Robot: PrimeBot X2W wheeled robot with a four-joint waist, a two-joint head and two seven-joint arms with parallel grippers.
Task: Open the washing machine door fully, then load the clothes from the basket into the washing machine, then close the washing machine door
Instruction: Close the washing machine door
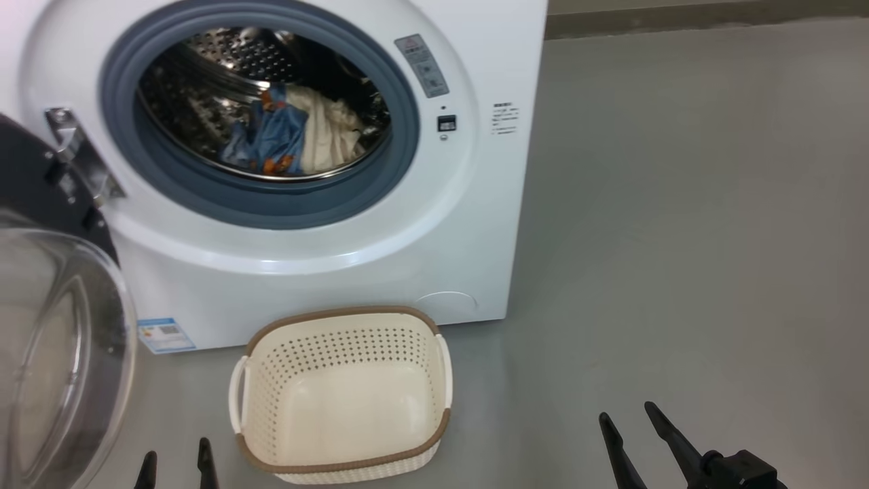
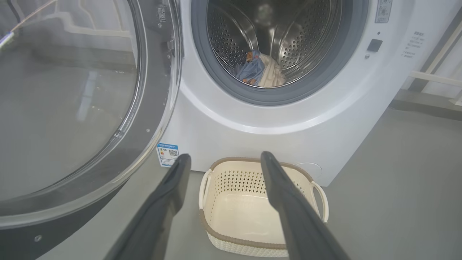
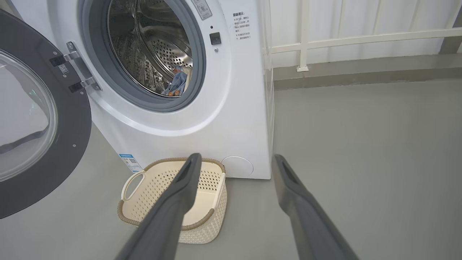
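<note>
The white washing machine (image 1: 380, 224) stands with its round black door (image 1: 41, 204) swung wide open to the left, glass bowl (image 1: 61, 353) facing me. The blue bear-print and cream clothes (image 1: 292, 132) lie inside the steel drum (image 2: 288, 39), also seen as clothes (image 2: 260, 68) and clothes (image 3: 177, 83). The cream basket (image 1: 343, 441) sits on the floor before the machine with nothing in it, basket (image 2: 216, 220), basket (image 3: 144, 195). My left gripper (image 1: 175, 458) is open low beside the basket. My right gripper (image 1: 628, 424) is open, off to the basket's right.
Grey floor (image 1: 679, 238) stretches to the right of the machine. A white railing (image 3: 361, 39) and low wall run behind it. A blue label sticker (image 1: 163, 335) marks the machine's lower left front. The open door (image 2: 72, 108) stands close to my left arm.
</note>
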